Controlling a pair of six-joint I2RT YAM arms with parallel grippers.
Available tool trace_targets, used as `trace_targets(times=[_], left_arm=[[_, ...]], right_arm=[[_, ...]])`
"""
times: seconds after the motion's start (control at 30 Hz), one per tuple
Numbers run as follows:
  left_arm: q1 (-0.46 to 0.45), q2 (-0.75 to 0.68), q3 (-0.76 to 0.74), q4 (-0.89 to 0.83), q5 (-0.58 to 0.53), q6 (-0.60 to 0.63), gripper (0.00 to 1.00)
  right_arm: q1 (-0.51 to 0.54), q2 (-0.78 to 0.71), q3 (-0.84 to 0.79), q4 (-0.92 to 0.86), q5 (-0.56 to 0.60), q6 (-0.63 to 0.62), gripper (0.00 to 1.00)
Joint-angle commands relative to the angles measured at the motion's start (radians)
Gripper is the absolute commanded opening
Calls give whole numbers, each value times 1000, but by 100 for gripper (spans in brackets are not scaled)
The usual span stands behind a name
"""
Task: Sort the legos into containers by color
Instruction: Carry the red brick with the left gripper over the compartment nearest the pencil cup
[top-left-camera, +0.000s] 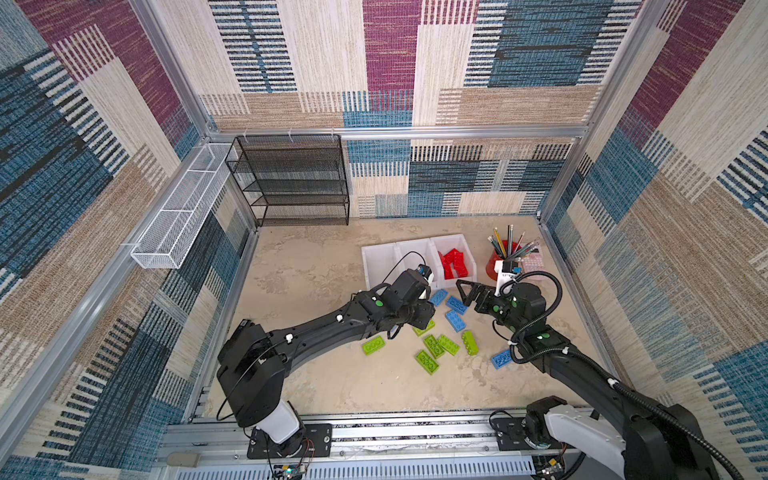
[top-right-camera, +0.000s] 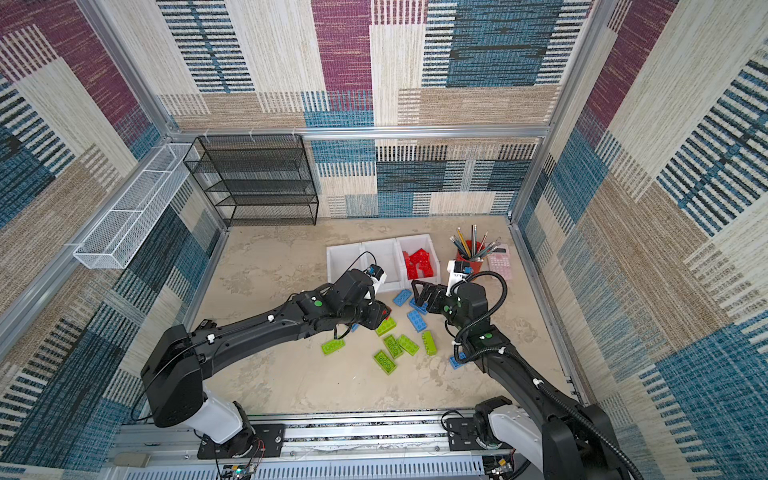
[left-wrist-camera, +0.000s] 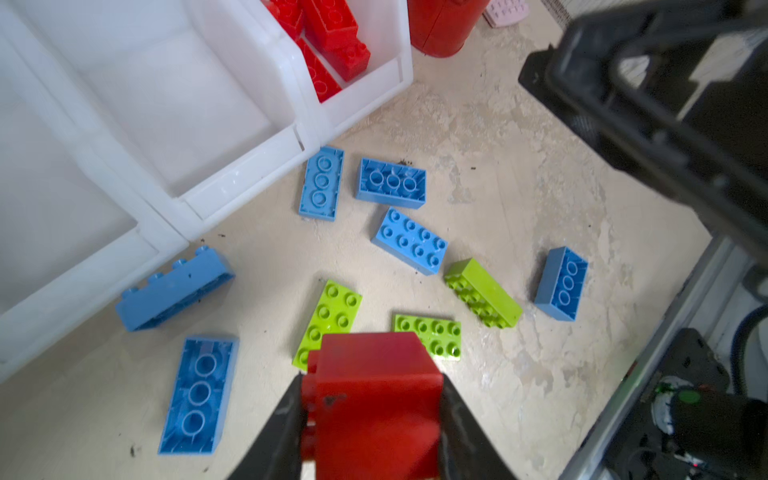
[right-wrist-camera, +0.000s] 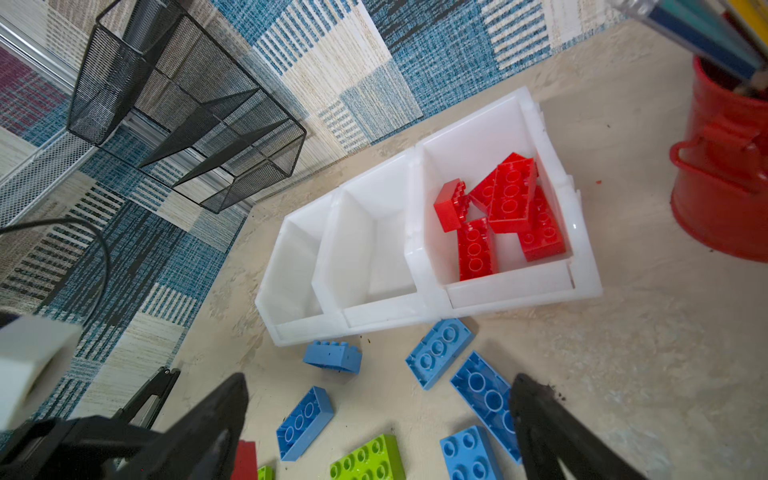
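The mottled beige bench (top-left-camera: 324, 270) lies open on the left pincer's (left-wrist-camera: 370, 388) outer side. Three joined white plastic bins (right-wrist-camera: 382, 311) stand ahead of both pincers, and the end one holds red bricks (right-wrist-camera: 507, 199). Blue studded bricks (left-wrist-camera: 409, 241) lie just beside the bins' front lips, under the released right pincer (right-wrist-camera: 380, 399). Lime green bricks (left-wrist-camera: 482, 291) lie below the left pincer, which is clenched on a red plastic brick (left-wrist-camera: 374, 374).

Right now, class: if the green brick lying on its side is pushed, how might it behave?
The green brick looks rigid, so it should slide, not bend. Resting on a narrow side, it may topple flat. Glossy faces could slip.
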Motion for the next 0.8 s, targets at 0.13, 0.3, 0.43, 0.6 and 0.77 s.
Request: trace_targets(times=[0.13, 0.3, 0.43, 0.6, 0.77], left_arm=[[51, 147, 205, 28, 83, 55, 32], [78, 262, 347, 10, 109, 66, 32], [97, 341, 459, -15, 130, 76, 32], [118, 436, 582, -37, 162, 80, 32], [138, 551, 711, -64, 187, 83, 33]], right_arm=[[-1, -61, -61, 13, -16, 28, 99], [-1, -93, -93, 47, -31, 50, 99], [-1, -140, -130, 77, -36, 77, 99], [-1, -196, -172, 100, -7, 85, 99], [-1, -206, -175, 100, 2, 86, 99]])
